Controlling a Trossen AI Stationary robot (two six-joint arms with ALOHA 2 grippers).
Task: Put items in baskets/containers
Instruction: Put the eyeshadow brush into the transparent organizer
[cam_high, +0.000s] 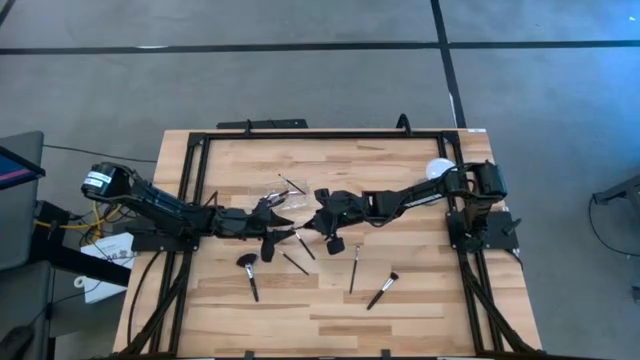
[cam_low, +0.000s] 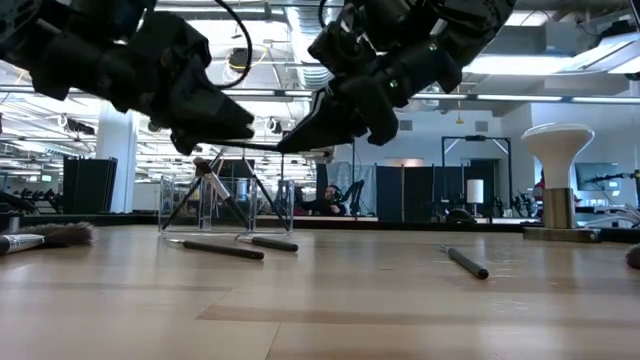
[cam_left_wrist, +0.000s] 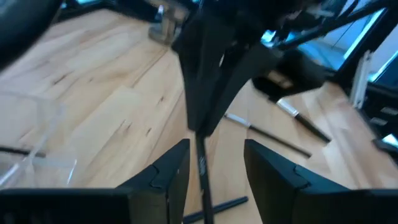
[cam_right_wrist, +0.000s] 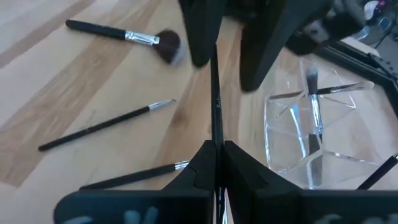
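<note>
My right gripper (cam_high: 318, 222) (cam_right_wrist: 216, 149) is shut on a slim dark brush (cam_low: 262, 147) held in the air over the table's middle. My left gripper (cam_high: 277, 223) (cam_left_wrist: 214, 152) faces it, open, with one finger on each side of the brush's free end; I cannot tell whether it touches. The clear container (cam_high: 279, 195) (cam_right_wrist: 317, 130) stands just beyond them with brushes inside (cam_right_wrist: 314, 106). Several brushes lie flat on the wood nearer the front, one with a fluffy head (cam_high: 248, 268) (cam_right_wrist: 165, 45). My right gripper pinches the brush's dark handle (cam_right_wrist: 215, 134) between its two fingers. The fingers come from the table's right, slanting slightly down, and lie along the brush. The brush sticks out past the fingertips toward my left gripper, about level and clear of the table (cam_low: 250, 147).
A white ball on a stand (cam_high: 440, 168) (cam_low: 558, 170) stands at the table's far right, by the right arm's base. Loose brushes (cam_high: 355, 265) (cam_high: 383, 290) (cam_high: 296, 263) lie on the table's near half. A black frame (cam_high: 330, 132) runs along the table's edges.
</note>
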